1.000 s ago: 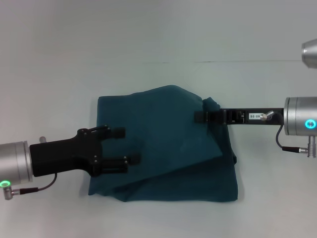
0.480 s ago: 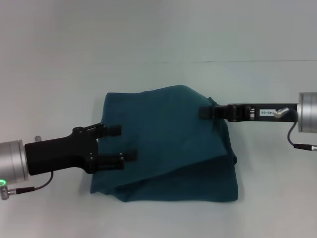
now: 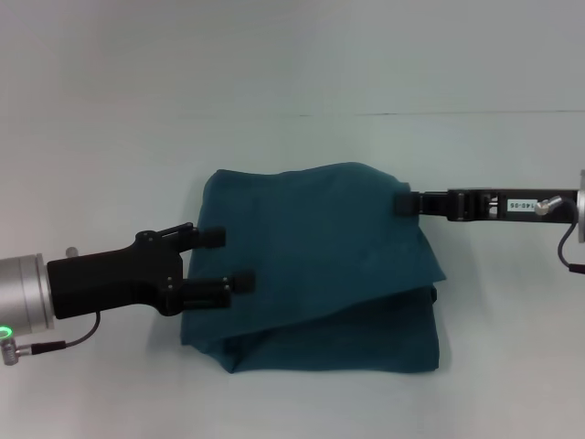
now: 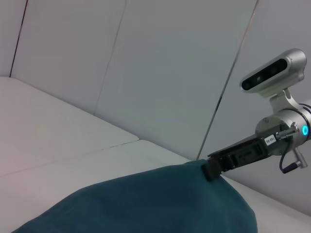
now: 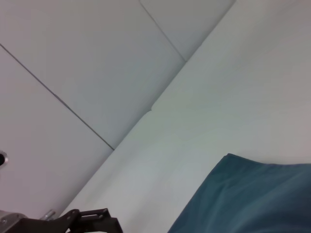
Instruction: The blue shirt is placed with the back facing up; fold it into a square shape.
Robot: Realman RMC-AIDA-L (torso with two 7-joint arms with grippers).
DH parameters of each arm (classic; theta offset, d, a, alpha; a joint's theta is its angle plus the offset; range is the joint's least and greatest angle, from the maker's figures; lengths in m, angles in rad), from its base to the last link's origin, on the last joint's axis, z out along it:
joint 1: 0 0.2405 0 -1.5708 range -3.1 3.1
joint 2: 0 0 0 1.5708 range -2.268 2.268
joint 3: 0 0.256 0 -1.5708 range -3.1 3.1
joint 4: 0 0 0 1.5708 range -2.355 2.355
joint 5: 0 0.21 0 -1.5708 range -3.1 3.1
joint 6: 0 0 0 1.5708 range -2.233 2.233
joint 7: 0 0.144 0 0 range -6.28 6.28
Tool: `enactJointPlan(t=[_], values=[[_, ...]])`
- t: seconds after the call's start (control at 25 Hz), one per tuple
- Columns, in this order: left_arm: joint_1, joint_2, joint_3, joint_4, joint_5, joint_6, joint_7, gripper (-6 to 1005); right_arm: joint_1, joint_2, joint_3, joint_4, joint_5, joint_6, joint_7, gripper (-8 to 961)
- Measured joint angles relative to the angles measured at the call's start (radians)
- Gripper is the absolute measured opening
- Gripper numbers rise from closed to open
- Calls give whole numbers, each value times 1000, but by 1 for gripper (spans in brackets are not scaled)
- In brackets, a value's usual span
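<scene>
In the head view, the blue shirt (image 3: 320, 265) lies folded mid-table (image 3: 292, 73). The left gripper (image 3: 230, 259) hovers over its left edge, fingers spread. The right gripper (image 3: 402, 201) seems pinched on the far right corner.

The left wrist view shows that gripper (image 4: 211, 170) at the cloth.

The right wrist view shows shirt (image 5: 252, 199) and the left gripper.

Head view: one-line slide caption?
Both grippers, left and right, at opposite edges of the half-folded blue shirt on the table.
</scene>
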Motion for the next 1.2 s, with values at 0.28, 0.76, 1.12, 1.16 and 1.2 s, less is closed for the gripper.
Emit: enactJointPlan(t=[0.28,0.76,1.12,1.16,1.2], values=[[0,-8,0,0,-2,1,-9,913,15,-30,0,0,-2,11,1,64],[-1,-24,0,-11,-2,-5,-20,912,28,-36,-12,31,-58,36,1,74],[-4,-28,1,-13,-2,-6,-20,912,2,-38,-6,58,-73,-12,-2,82],[-4,-28,1,-13,-2,-6,-20,912,-2,-41,-6,58,-73,-18,0,83],[-5,-28,1,-13,-2,-6,-19,911,-6,-44,-6,59,-73,-22,4,83]])
